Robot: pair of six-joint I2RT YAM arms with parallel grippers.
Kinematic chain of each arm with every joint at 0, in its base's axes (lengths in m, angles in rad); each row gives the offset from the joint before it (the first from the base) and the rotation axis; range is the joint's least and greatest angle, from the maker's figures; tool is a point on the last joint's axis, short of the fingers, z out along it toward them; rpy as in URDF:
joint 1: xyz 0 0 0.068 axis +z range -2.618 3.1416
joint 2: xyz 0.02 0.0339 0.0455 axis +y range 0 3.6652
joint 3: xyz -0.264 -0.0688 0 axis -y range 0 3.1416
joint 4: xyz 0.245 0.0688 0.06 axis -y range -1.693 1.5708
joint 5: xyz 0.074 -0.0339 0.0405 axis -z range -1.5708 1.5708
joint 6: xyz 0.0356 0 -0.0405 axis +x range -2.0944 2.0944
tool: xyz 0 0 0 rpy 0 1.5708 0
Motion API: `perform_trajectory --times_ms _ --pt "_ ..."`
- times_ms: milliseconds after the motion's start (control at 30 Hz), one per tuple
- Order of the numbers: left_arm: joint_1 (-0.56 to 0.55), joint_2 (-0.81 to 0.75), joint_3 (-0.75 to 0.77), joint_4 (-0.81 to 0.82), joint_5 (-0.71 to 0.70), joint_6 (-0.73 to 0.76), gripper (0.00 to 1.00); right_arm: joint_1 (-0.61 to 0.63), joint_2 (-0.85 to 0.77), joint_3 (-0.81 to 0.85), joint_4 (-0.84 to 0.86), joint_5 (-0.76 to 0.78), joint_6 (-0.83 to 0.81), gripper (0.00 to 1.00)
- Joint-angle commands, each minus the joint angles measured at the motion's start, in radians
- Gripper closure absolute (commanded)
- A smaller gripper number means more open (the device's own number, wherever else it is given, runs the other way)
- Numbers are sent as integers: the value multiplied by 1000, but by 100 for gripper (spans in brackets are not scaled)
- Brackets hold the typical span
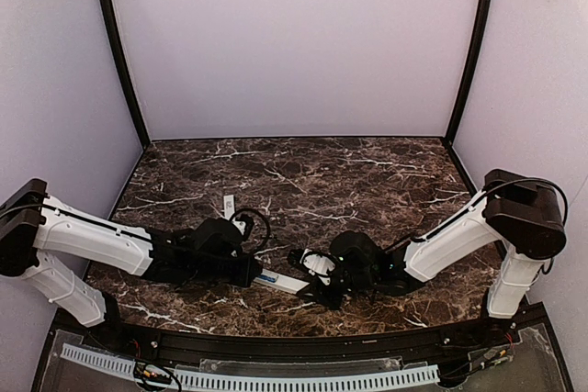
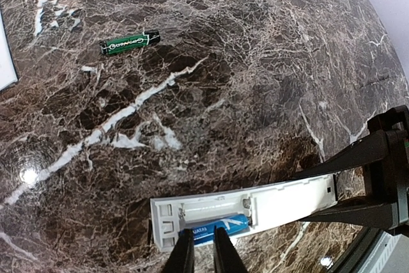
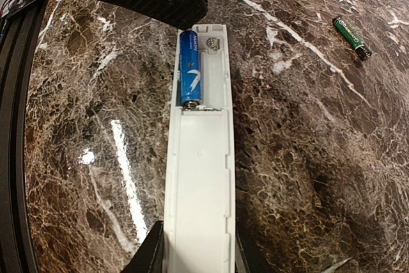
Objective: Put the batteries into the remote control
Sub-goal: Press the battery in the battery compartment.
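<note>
The right claw (image 3: 195, 255) is clamped on one end of the remote (image 3: 201, 177), which lies flat on the bench (image 3: 307, 145), its open bay at the far end from that claw. A blue battery (image 3: 190, 68) sits in the bay. The left claw (image 2: 204, 250) is nearly closed and holds nothing, its tips at this battery. A green battery (image 2: 130, 42) lies well beyond the left claw.

White print marks the green battery (image 2: 130, 42) and blue battery (image 2: 219, 228), neither legible.
</note>
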Motion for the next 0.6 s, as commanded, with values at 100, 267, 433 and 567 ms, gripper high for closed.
perform_trajectory --times_ms 100,267,433,567 --pt "-1 7 25 -40 -22 22 88 3 47 -17 -138 37 14 100" --pt "-2 15 26 -45 -27 24 88 2 45 -17 -137 36 12 100" --pt "4 22 26 -41 -25 30 88 2 45 -17 -137 36 9 100" --pt "6 29 24 -36 -22 30 88 3 46 -18 -137 36 10 100"
